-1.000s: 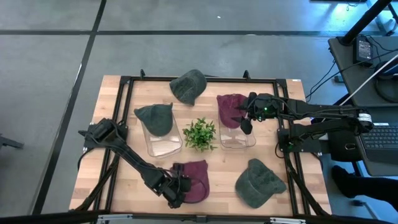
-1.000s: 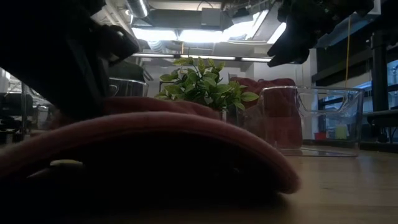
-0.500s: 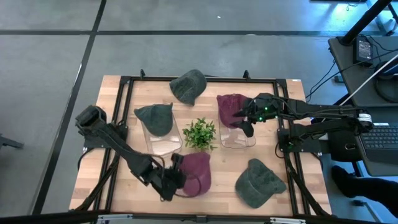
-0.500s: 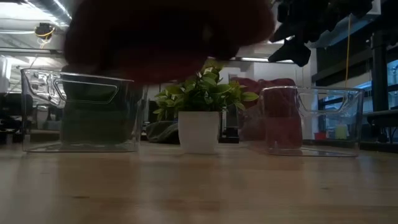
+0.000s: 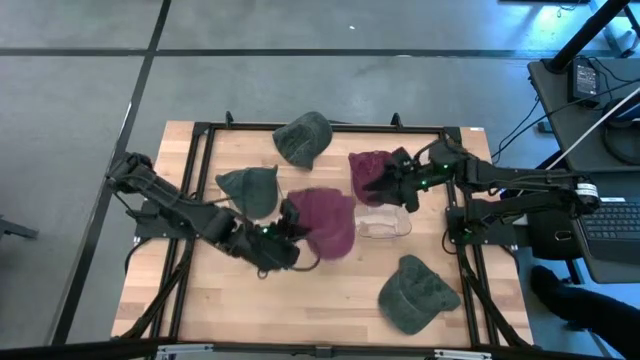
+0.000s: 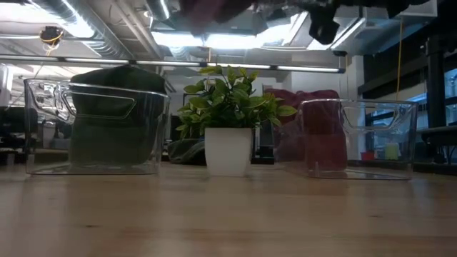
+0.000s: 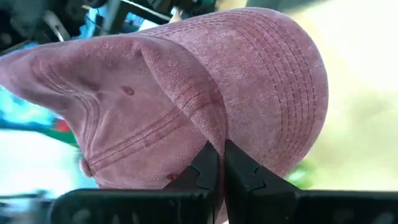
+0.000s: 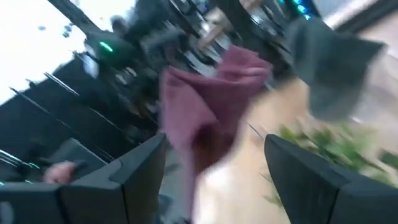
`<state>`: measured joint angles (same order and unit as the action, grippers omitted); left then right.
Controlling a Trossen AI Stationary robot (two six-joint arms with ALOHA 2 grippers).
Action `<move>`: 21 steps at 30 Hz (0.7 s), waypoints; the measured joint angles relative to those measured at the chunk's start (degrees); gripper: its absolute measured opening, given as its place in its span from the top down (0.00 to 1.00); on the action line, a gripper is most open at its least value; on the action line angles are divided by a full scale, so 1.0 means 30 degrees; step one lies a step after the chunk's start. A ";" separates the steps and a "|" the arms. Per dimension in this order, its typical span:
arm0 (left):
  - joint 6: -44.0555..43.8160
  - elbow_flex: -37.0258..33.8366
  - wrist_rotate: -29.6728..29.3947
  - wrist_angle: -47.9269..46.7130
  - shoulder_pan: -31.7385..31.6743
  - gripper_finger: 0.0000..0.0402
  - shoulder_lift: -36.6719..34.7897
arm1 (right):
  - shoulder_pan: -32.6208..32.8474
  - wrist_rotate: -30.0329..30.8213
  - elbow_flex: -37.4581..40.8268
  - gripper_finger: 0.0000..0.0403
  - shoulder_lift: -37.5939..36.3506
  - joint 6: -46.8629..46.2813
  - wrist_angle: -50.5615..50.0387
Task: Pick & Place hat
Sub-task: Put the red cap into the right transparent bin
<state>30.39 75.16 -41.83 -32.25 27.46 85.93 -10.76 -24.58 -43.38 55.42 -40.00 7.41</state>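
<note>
My left gripper [image 5: 288,228] is shut on a maroon hat [image 5: 325,222] and holds it in the air over the table's middle, above the potted plant [image 6: 228,107], which the hat hides in the high view. The hat fills the left wrist view [image 7: 186,93] and shows at the top of the low view [image 6: 214,7]. My right gripper [image 5: 400,187] is open and empty [image 8: 214,180], above the right clear bin [image 5: 388,228]. A second maroon hat [image 5: 368,175] hangs over that bin's far wall. My left gripper pinches a fold of the maroon hat [image 7: 208,134] between its two fingers, where the brim [image 7: 280,93] meets the crown [image 7: 93,112]. The fingers come slanting down from the table's left. The hat is lifted clear, with its brim toward the table's right.
A green hat [image 5: 250,190] lies in the left clear bin [image 5: 265,238]. Another green hat [image 5: 303,138] lies at the far edge, and a third [image 5: 415,292] at the near right. A black frame [image 5: 200,135] runs around the wooden table.
My left gripper has lifted the maroon hat off the table near its near edge and carried it up and toward the far edge, over the plant. The hat now hangs clear of the table. My left arm has swung with it.
</note>
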 joint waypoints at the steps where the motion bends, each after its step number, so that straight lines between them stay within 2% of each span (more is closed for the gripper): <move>1: 0.1398 0.0000 -0.0253 0.0007 -0.0273 0.99 0.0015 | -0.0165 -0.0039 0.0000 0.33 -0.0007 -0.0398 0.0445; 6: 0.7444 0.0000 -0.0593 0.0348 -0.1400 0.99 0.0233 | -0.1199 0.0332 -0.0007 0.33 -0.0007 -0.0536 0.0655; 11: 1.0799 0.0007 -0.0202 0.0515 -0.2137 0.99 0.0211 | -0.2517 0.0640 -0.0007 0.33 0.0000 -0.0502 0.0556; 14: 1.2243 0.0007 -0.0157 0.0546 -0.2459 0.99 0.0211 | -0.2863 0.0533 -0.0165 0.33 0.0084 0.0865 0.0318; 17: 1.3372 0.0007 -0.0168 0.0531 -0.2792 0.99 0.0211 | -0.2845 0.0517 -0.1688 0.33 0.0576 0.2633 -0.1497; 21: 1.4318 0.0007 -0.0172 0.0531 -0.3187 0.99 0.0211 | -0.2844 0.0947 -0.5124 0.33 0.2343 0.4382 -0.6324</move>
<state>73.34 75.18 -42.35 -30.65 17.90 86.56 -19.29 -21.74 -58.75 62.45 -26.85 -11.56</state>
